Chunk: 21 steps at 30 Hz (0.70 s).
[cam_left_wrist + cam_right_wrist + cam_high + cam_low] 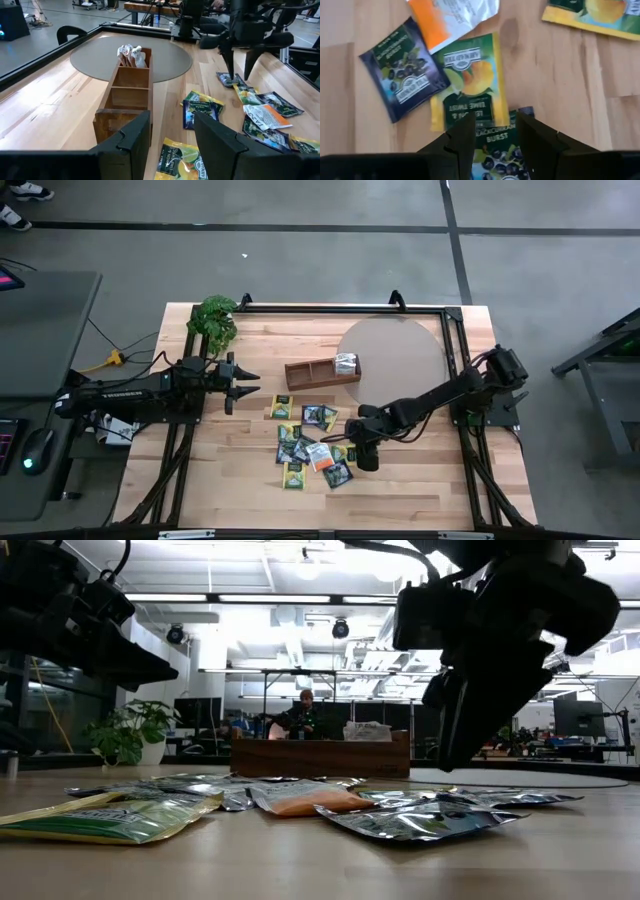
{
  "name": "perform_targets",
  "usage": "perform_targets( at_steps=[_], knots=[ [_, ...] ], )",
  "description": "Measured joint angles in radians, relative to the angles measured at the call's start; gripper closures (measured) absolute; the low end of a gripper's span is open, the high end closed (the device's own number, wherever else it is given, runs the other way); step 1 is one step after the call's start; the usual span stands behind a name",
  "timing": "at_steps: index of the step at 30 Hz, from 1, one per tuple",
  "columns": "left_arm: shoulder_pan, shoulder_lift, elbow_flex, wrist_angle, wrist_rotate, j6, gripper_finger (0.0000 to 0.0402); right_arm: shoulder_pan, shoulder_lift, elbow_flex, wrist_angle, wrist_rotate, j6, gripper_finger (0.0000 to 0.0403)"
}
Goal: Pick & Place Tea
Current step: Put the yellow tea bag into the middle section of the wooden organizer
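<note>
The flat, glossy tea packets (312, 443) lie scattered mid-table on bare wood, just beside the wooden tray (322, 370). My right gripper (366, 457) hangs parted and empty above the pile's edge. My left gripper (240, 383) waits released near the plant (215, 320).

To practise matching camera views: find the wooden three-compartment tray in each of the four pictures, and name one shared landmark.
High view: wooden tray above centre, right end on the round mat.
Low view: tray at centre, far across the table.
Left wrist view: tray end-on, running toward the mat.
Right wrist view: not in it.
Shared landmark: the round mat.
</note>
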<state>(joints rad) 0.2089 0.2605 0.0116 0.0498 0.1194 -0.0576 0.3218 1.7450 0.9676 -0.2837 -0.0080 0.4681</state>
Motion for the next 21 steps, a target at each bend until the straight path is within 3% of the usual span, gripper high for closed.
perform_targets(
  at_steps=[5,15,21],
  knots=[
    [0.000,0.000,0.000,0.000,0.000,0.000,0.0252,0.000,0.001,0.000,-0.004,0.003,0.006,0.0263],
    [0.000,0.000,0.000,0.000,0.000,0.000,0.0252,0.000,0.001,0.000,-0.011,0.002,0.043,0.0190],
    [0.000,0.000,0.000,0.000,0.000,0.000,0.0252,0.004,0.001,0.000,-0.012,0.005,0.049,0.0182]
  ],
)
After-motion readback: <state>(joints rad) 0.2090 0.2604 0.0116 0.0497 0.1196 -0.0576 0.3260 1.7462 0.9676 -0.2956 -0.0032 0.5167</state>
